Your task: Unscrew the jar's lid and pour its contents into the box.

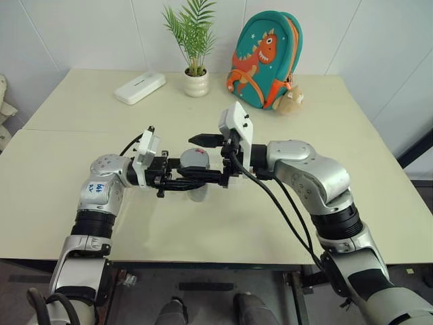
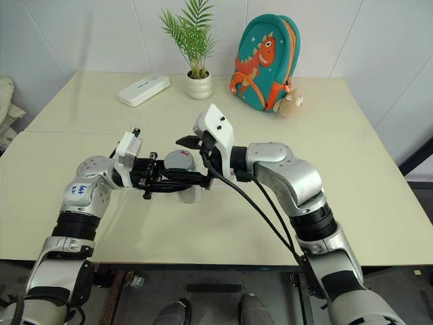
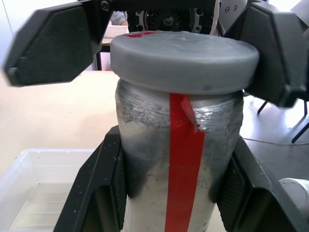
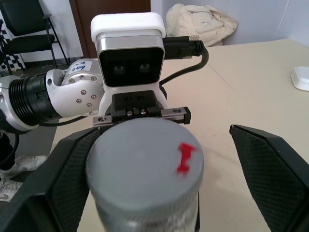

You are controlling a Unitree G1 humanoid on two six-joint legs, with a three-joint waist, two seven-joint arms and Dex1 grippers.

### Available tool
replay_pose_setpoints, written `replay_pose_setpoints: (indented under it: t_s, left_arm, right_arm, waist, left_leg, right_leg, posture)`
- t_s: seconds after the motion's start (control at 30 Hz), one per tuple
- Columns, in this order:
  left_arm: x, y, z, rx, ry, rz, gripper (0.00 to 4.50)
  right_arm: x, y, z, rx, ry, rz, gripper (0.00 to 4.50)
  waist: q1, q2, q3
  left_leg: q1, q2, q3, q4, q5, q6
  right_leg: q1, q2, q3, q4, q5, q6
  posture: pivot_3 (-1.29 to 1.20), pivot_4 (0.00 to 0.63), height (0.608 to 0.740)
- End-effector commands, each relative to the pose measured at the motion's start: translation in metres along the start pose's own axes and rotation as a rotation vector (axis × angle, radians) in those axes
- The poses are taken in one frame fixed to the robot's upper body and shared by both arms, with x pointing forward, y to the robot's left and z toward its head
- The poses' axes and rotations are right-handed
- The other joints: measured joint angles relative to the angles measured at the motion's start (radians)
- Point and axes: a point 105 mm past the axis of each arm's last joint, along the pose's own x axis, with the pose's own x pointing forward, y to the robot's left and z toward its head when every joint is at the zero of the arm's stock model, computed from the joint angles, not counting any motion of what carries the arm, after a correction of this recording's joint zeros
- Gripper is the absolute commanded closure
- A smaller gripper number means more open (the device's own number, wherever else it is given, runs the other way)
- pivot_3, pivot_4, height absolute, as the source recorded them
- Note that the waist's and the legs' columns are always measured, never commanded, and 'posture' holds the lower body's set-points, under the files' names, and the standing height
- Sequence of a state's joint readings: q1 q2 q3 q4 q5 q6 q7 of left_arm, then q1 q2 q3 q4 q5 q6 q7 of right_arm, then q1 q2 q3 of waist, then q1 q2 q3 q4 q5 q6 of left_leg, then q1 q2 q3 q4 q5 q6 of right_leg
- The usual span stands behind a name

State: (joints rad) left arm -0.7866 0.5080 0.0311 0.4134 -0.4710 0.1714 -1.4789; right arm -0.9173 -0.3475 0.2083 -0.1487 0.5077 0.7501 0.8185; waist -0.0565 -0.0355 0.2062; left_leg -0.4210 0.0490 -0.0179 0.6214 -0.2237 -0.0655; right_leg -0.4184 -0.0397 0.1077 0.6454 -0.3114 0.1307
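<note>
1. From the head cameras I see the small clear cylindrical jar with a red stripe held above the cream table, near the table's middle. The left gripper reaches in from 9 o'clock and the right gripper from 3 o'clock.
2. The left wrist view shows what the head views cannot: the left fingers are clenched on the jar body, below the flat round grey lid, which sits on the jar.
3. The same view shows a corner of the shallow transparent plastic box on the table beyond the jar; in the head views the arms hide it.
4. The right wrist view shows the right fingers spread wide on both sides of the lid, apart from it.
5. The contents I cannot make out through the jar wall.
6. At 12 o'clock on the table stand a white potted plant, a white flat case and a teal dinosaur backpack.
</note>
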Motion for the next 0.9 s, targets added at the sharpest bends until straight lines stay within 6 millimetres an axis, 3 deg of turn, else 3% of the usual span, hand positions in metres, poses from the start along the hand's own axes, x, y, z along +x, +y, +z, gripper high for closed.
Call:
replay_pose_setpoints:
  t_s: [0.03,0.2,0.53,0.9]
  left_arm:
    - [-0.003,0.000,0.011,0.054,-0.003,-0.022,2.56]
    - [-0.004,0.002,0.011,0.056,-0.001,-0.014,2.56]
    - [-0.005,0.005,0.010,0.059,0.001,-0.007,2.56]
    - [-0.001,0.006,0.009,0.063,0.001,-0.018,2.56]
  right_arm:
    - [-0.025,-0.018,0.011,-0.028,-0.028,-0.109,0.01]
    - [-0.038,-0.017,0.011,-0.036,-0.007,-0.114,0.01]
    - [-0.049,0.003,0.025,-0.048,-0.021,-0.035,0.01]
    - [-0.015,0.008,0.041,-0.049,-0.124,-0.017,0.01]
  waist:
    - [0.000,0.000,0.000]
    - [-0.001,0.000,0.000]
    - [-0.002,0.000,0.000]
    - [-0.001,0.000,0.000]
  left_leg:
    - [0.000,0.000,0.000,0.000,0.000,0.000]
    - [0.000,0.000,0.000,0.000,0.000,0.000]
    - [0.000,0.000,0.000,-0.001,0.000,0.000]
    - [0.000,0.000,0.000,0.000,0.000,0.000]
  right_leg:
    - [0.000,0.000,0.000,0.000,0.000,0.000]
    - [0.000,0.000,0.000,0.000,0.000,0.000]
    - [0.000,0.000,0.000,-0.001,0.000,0.000]
    - [0.000,0.000,0.000,0.000,0.000,0.000]
  posture:
    - [0.00,0.150,0.740]
    - [0.00,0.150,0.740]
    - [0.00,0.150,0.740]
    - [0.00,0.150,0.740]
